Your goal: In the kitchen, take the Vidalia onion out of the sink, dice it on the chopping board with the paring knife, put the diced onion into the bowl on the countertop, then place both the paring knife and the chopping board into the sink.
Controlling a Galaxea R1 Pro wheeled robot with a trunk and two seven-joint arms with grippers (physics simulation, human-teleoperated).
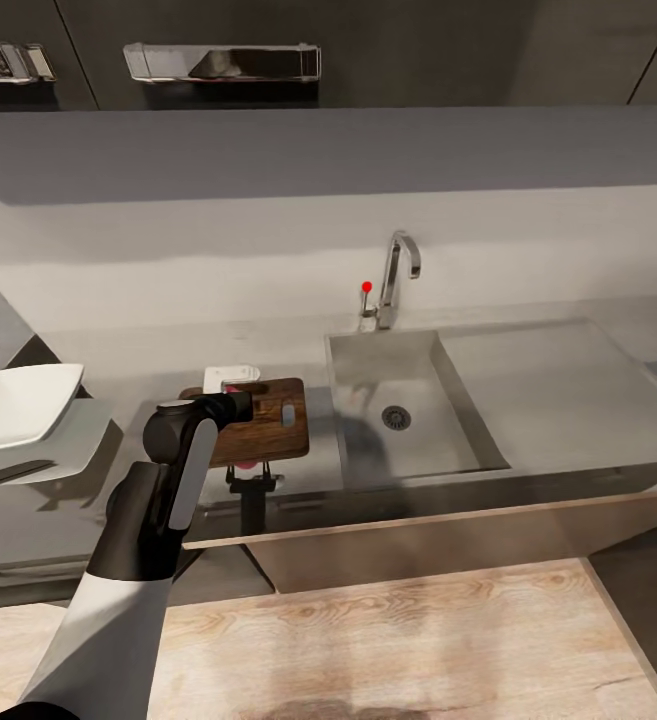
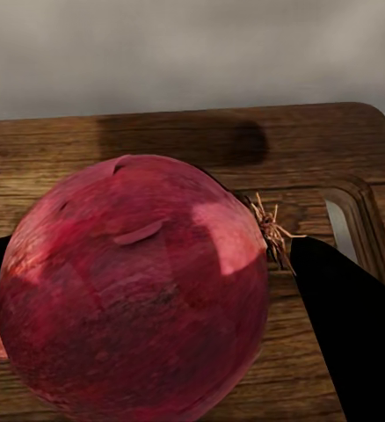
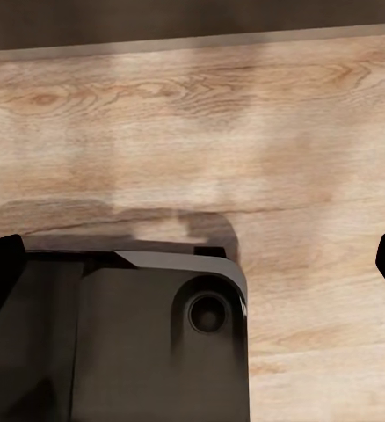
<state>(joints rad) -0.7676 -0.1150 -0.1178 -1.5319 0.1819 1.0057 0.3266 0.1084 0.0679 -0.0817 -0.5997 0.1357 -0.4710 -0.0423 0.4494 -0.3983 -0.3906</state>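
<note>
While the left gripper (image 2: pixel 148 299) clasps the Vidalia onion (image 2: pixel 131 290) over the chopping board (image 1: pixel 278 420) — right gripper (image 3: pixel 192 264) splayed.

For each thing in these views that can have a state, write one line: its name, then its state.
Vidalia onion: whole, held between the left gripper's fingers over the board.
Chopping board: flat on the countertop, left of the sink.
Sink: basin empty, tap not running.
Bowl: empty.
Left gripper: shut on the onion.
Right gripper: open, holding nothing, above the wooden floor.

Vidalia onion (image 2: pixel 131 290) cut by frame edge, chopping board (image 1: pixel 278 420) partly behind left arm
</note>
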